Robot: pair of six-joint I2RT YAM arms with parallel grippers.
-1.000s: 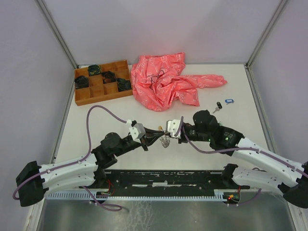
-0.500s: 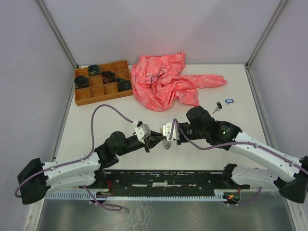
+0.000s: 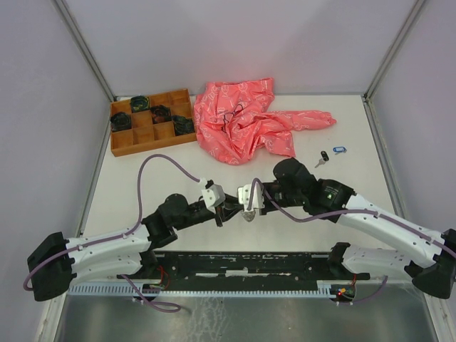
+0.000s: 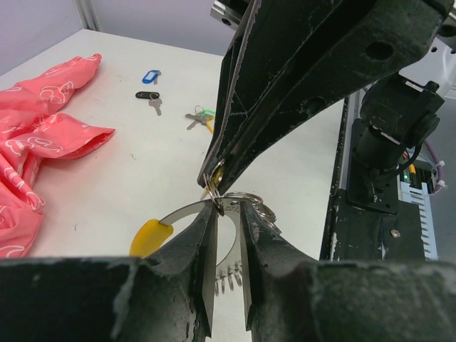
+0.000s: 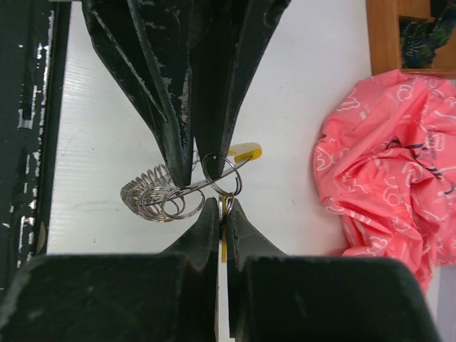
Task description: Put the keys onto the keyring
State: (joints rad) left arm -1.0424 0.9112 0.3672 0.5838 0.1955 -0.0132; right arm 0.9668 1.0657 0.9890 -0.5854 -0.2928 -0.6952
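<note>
My top view looks down from above and behind the bases over the whole counter (image 3: 356, 128). Left wrist peers low along the left fingers (image 4: 192, 260), close in. Right wrist stares down at a slant past the right fingers (image 5: 203, 231). All three share the keyring (image 5: 153, 194).

White arms (image 3: 107, 249); black joints (image 3: 173, 211); purple cables (image 3: 158, 158)

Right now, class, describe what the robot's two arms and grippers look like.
Both the left arm and right arm have white links, black joints and trailing purple cables. The left gripper and right gripper have scuffed black tapering fingers.
</note>
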